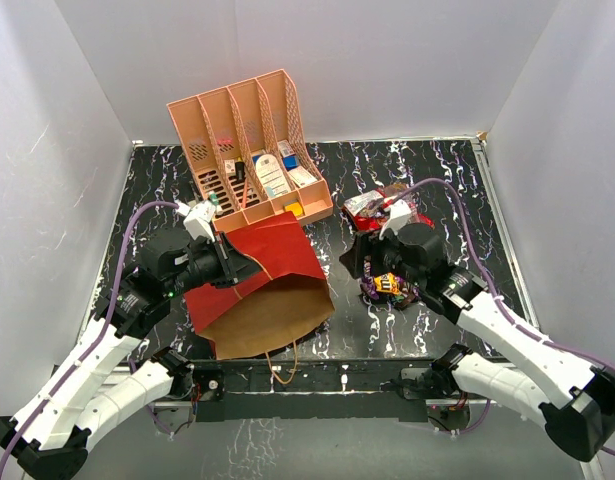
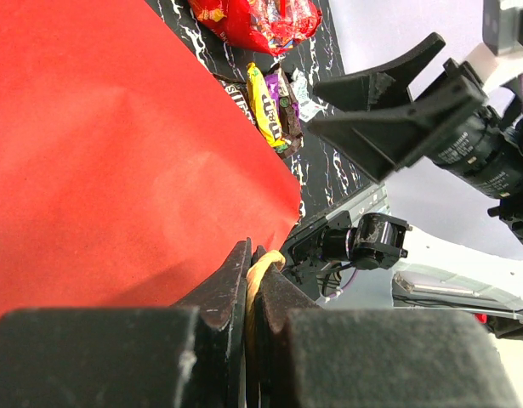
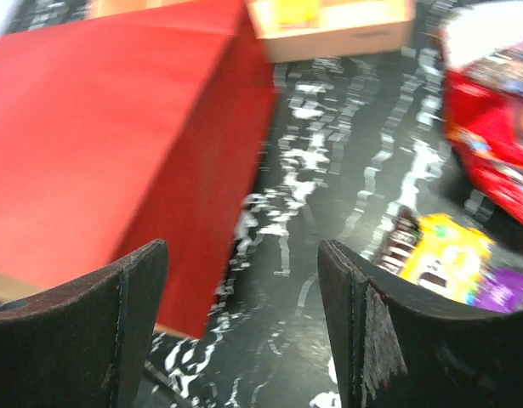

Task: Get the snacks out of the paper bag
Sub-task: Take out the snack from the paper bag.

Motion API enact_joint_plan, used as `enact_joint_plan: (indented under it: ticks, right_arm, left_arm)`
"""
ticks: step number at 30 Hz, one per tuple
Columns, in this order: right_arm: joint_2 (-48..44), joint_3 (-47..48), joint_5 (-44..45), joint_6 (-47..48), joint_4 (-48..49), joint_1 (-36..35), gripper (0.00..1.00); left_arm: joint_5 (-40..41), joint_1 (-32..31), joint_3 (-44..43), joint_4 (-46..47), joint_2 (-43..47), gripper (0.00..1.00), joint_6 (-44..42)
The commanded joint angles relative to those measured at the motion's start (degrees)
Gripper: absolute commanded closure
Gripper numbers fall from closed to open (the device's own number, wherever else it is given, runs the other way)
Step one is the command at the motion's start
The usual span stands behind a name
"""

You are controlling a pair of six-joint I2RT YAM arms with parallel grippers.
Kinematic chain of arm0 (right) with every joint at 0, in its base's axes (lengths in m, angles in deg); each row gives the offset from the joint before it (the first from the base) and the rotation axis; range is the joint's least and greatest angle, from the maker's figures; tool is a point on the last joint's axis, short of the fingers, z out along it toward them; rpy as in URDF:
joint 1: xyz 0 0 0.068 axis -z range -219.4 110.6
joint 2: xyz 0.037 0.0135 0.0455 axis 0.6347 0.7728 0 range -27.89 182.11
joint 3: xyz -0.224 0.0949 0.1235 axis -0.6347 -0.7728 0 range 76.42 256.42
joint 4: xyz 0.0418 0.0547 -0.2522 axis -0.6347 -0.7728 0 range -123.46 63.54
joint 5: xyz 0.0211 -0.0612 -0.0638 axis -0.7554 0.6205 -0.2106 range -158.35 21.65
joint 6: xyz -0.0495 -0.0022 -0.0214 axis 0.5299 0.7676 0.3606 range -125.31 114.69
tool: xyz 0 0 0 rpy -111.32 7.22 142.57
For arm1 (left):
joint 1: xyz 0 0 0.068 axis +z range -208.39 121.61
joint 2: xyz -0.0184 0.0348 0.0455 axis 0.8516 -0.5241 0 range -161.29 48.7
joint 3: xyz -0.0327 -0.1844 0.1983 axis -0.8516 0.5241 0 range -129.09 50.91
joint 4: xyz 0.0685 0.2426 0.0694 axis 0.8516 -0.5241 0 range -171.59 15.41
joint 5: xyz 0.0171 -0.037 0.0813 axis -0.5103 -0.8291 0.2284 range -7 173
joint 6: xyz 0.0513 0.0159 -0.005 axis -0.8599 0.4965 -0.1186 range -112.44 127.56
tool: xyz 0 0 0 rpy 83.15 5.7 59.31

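Pinching the cord handle (image 2: 261,270) of the paper bag (image 1: 287,255), centre frame, the left hand (image 2: 249,255) could slip, collapsing its mouth. Right hand (image 3: 244,255) is spread, empty, beside the snacks (image 1: 387,285); possibly more remain inside.

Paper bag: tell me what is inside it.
Through the bag's open mouth only brown lining shows, with nothing lying on it. The far end, under its red side, is hidden, so something may remain there.
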Motion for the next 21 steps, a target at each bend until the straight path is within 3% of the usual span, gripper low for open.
enact_joint_plan:
  ticks: [1,7,10,15,21]
  right_arm:
    - [-3.08,-0.94,-24.78,6.15,12.99,-0.01,0.26]
    - [-2.43,-0.67,-45.33,7.60,19.92,-1.29,0.21]
    - [-1.79,-1.19,-46.88,7.06,23.77,-6.45,0.20]
    - [-0.75,-0.85,-34.92,10.74,25.28,-19.61,0.19]
    - [-0.22,-5.11,-15.14,14.58,33.03,-29.72,0.19]
  left_arm:
    - [-0.09,0.21,0.15,-0.40,0.45,1.00,0.00]
    - [-0.13,0.23,0.23,-0.21,0.37,1.00,0.05]
    - [-0.13,0.23,0.29,0.07,0.08,1.00,0.00]
    - [-0.15,0.20,0.12,-0.04,-0.19,1.00,-0.08]
    - [-0.51,0.18,-0.38,0.20,-0.68,1.00,-0.26]
